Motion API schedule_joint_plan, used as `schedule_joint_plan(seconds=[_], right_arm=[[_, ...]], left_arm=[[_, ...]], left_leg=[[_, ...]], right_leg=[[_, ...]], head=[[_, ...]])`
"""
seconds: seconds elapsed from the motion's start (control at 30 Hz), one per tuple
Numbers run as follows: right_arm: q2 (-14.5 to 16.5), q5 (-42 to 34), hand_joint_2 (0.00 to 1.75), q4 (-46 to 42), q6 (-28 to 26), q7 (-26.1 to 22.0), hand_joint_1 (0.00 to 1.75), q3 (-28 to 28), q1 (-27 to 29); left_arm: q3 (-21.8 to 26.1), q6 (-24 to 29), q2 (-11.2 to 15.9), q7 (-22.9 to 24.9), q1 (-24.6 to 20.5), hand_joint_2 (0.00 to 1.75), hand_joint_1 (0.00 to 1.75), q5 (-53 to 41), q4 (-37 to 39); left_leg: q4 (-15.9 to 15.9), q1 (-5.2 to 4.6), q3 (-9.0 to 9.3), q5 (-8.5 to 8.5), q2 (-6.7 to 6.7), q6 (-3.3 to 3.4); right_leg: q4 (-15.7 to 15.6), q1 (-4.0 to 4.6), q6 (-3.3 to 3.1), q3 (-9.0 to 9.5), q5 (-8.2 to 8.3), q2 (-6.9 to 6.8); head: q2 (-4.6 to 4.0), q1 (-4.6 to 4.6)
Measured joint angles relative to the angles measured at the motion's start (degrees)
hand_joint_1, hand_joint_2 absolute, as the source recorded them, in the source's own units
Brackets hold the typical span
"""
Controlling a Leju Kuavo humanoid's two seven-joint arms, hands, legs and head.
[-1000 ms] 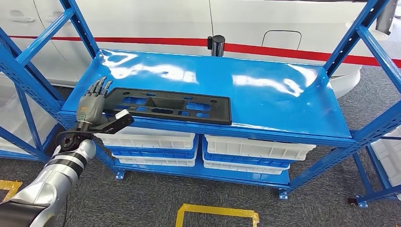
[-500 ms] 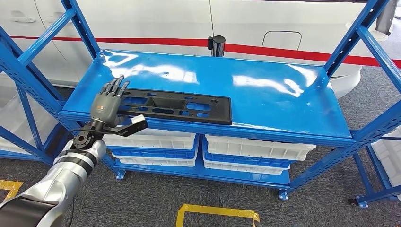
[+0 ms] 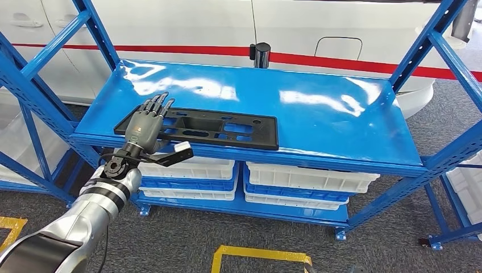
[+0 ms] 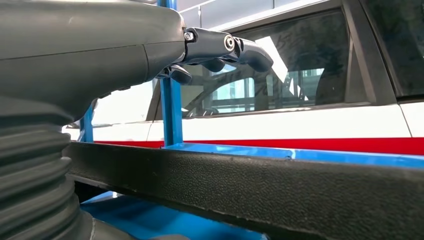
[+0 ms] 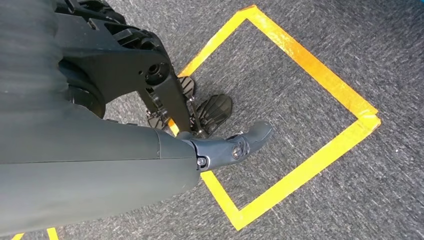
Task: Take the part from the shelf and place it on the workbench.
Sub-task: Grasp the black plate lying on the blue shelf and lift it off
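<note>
Left hand [image 3: 146, 122] hovers, fingers spread wide, over the flat black plastic part [image 3: 227, 128], positioned to grip its near edge.

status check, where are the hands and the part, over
Left hand open, fingers spread over the black part's left end, no grip. Right hand hanging, empty. Part flat on the blue shelf. Nothing in the way.
</note>
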Motion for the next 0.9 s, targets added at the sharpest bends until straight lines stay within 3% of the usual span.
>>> schedule_joint_plan(seconds=[0.13,0.27,0.9], right_arm=[[0.0,0.1,1.75,0.0,0.1,0.0,0.0,0.1,0.0],[0.0,0.3,1.75,0.0,0.2,0.0,0.0,0.3,-0.1],[0.2,0.6,1.75,0.0,0.2,0.4,0.0,0.8,-0.4]], left_arm=[[-0.2,0.0,-0.3,0.1,-0.1,1.75,0.04,-0.6,0.2],[-0.3,0.0,-0.6,-0.2,0.0,1.75,1.75,-1.2,0.2],[-0.3,0.0,-1.5,-4.3,1.2,1.75,1.75,-1.6,-0.9]], left_leg=[[0.0,0.0,0.0,0.0,0.0,0.0],[0.0,-0.01,-0.01,0.0,0.0,0.0],[0.0,0.0,-0.05,0.0,0.01,0.0]], right_leg=[[0.0,-0.01,0.0,0.01,0.0,0.0],[0.0,-0.01,0.0,0.01,0.0,0.0],[0.0,-0.01,0.0,-0.03,0.0,0.0]], head=[[0.0,0.0],[0.0,0.01],[0.0,0.0]])
